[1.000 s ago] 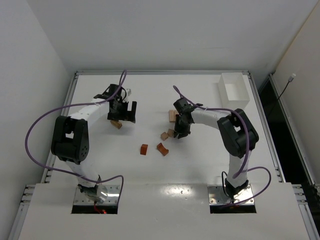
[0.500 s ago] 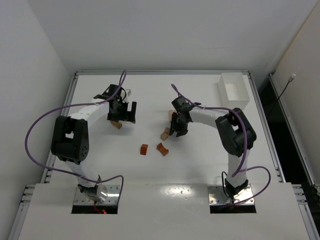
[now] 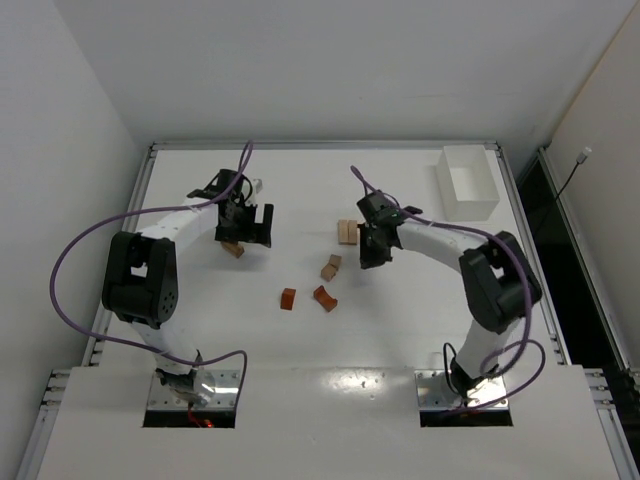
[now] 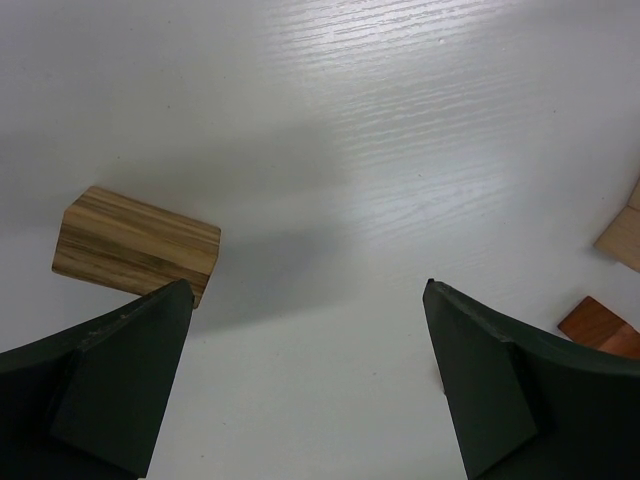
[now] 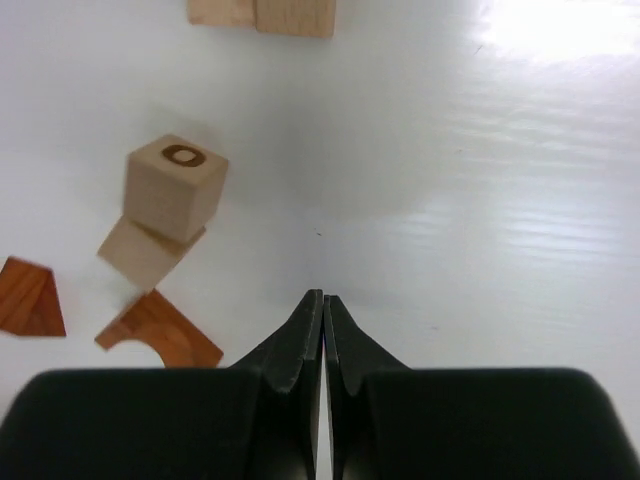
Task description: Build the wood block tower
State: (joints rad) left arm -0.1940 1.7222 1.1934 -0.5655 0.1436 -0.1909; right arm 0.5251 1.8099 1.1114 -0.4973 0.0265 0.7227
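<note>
I count seven blocks on the table (image 3: 420,320), five pale and two reddish-brown, and none of them is in a gripper.

My left gripper (image 4: 305,295) stands wide open with nothing between its fingers (image 4: 120,370). One pale striped block (image 4: 135,245) lies flat just beside the left finger, outside the gap. I cannot tell whether the two touch. From above, this block sits alone on the left part of the table, well apart from the others.

My right gripper (image 5: 322,305) is fully closed, its fingers pressed together on nothing, over bare table. In its wrist view, ahead and to the left, a pale cube (image 5: 175,188) with a dark ring on its top face lies against a second pale block (image 5: 148,255). It partly overlaps that block, but I cannot tell whether it truly rests on top.

Nearer the camera and left of those are the two reddish pieces, a wedge (image 5: 30,297) and an arch (image 5: 160,328), lying apart from each other. The arch is just beside the lower pale block.

At the far edge of that view lies a pale pair (image 5: 262,12), two blocks side by side and touching.

One white tray (image 3: 467,183) sits at the far right corner, well apart from every block.
</note>
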